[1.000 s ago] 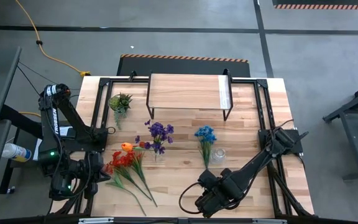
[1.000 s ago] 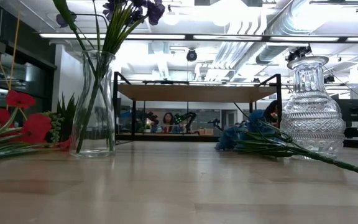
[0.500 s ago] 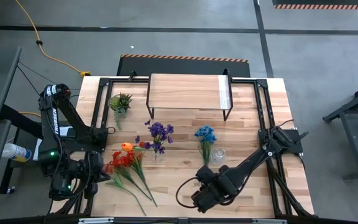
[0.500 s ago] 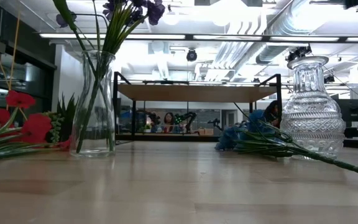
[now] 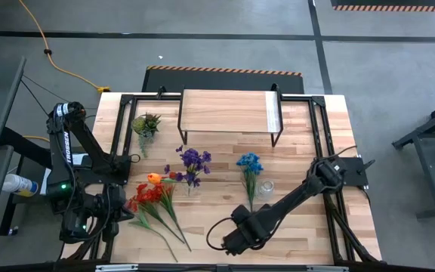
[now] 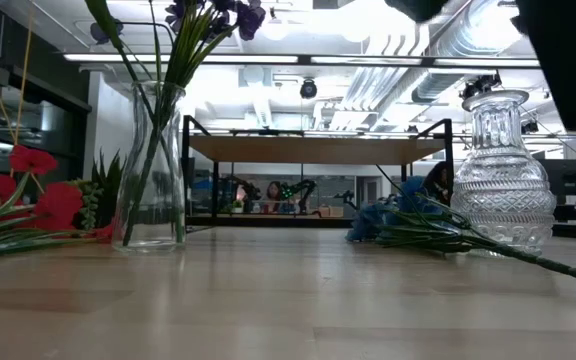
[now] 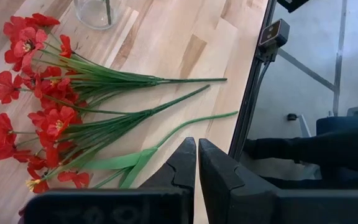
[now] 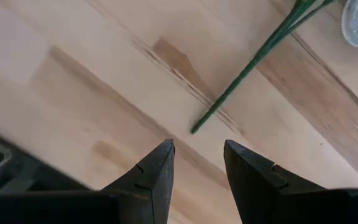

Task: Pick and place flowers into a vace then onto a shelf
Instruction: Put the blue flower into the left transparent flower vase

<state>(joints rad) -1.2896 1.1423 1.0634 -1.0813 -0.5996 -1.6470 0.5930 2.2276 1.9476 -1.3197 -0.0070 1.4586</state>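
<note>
Right gripper (image 8: 197,163): jaws apart, empty, low over the table's front edge, the blue-bloomed green-stemmed spray's (image 5: 248,172) stem tip at its 12 o'clock. Step in hand, judged: approach for pickup. Next: advance, straddle stem, close. Left gripper (image 7: 197,163): jaws together, parked beside red sprays (image 7: 42,112).

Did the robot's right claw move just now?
Yes. The right gripper came down toward the table, now below the blue flowers' stem.

At my eleven o'clock a small spiky green plant (image 5: 146,124) stands on the wooden table (image 5: 300,162); a yellow cable (image 5: 51,57) crosses the floor beyond.
</note>
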